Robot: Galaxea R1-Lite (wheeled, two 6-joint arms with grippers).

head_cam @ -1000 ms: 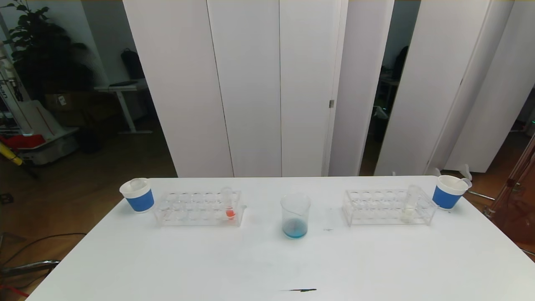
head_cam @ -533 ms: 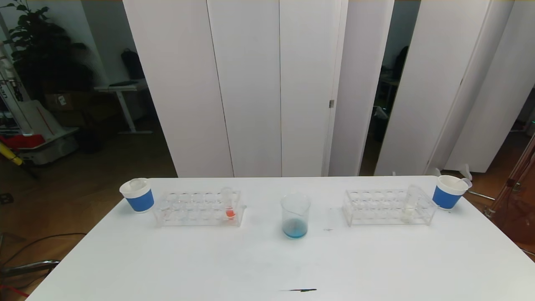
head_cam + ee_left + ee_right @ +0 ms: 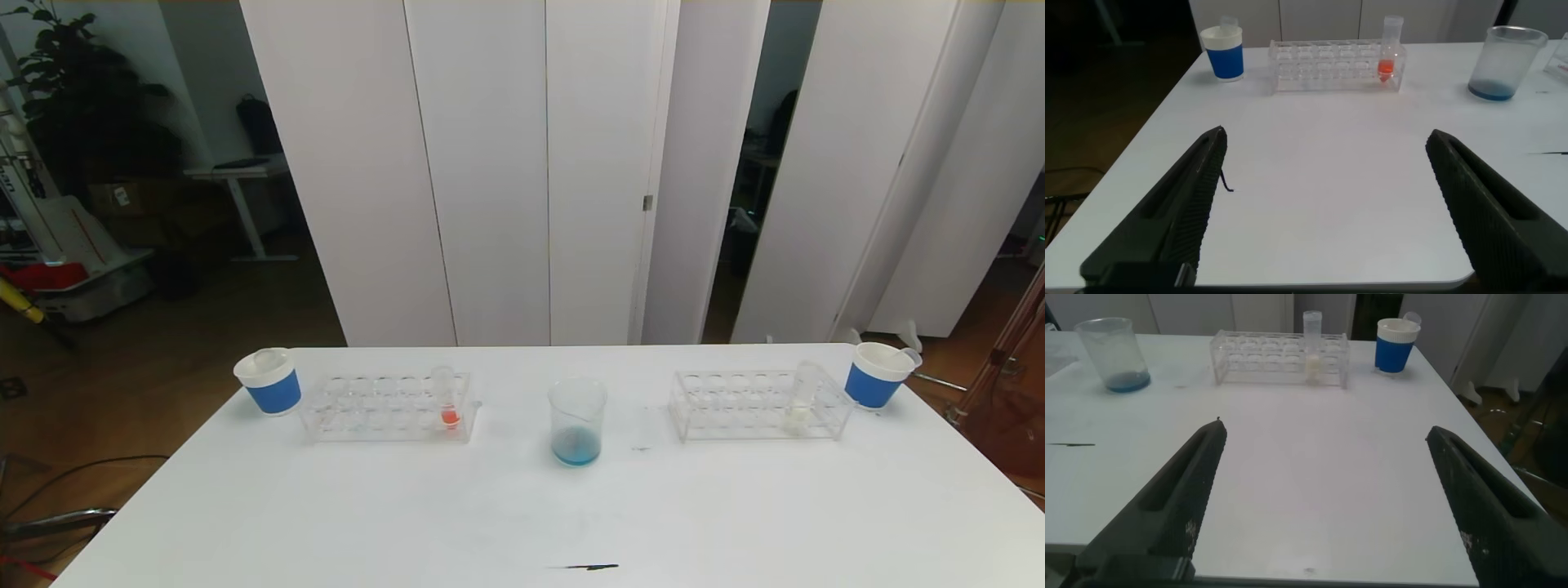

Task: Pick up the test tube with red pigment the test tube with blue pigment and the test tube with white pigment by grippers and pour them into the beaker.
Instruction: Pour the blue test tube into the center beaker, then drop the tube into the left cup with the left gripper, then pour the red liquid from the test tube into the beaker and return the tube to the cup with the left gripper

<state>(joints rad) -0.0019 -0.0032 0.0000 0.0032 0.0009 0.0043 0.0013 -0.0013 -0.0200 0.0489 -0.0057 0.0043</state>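
Both grippers wide open, empty, at the table's near edge.
Grip red-liquid clear tube [image 3: 446, 398] high; pour slowly into clear glass beaker [image 3: 577, 420].

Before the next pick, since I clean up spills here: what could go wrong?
The red tube stands at the end of its clear rack; a skewed grasp could drag the rack. The white tube sits close to a paper cup, which could be bumped. The beaker already holds blue liquid, so a nudge may spill it.

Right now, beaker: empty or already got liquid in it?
Not empty. The beaker stands upright mid-table with a shallow blue layer at its bottom, seen from the head view and both wrist views.
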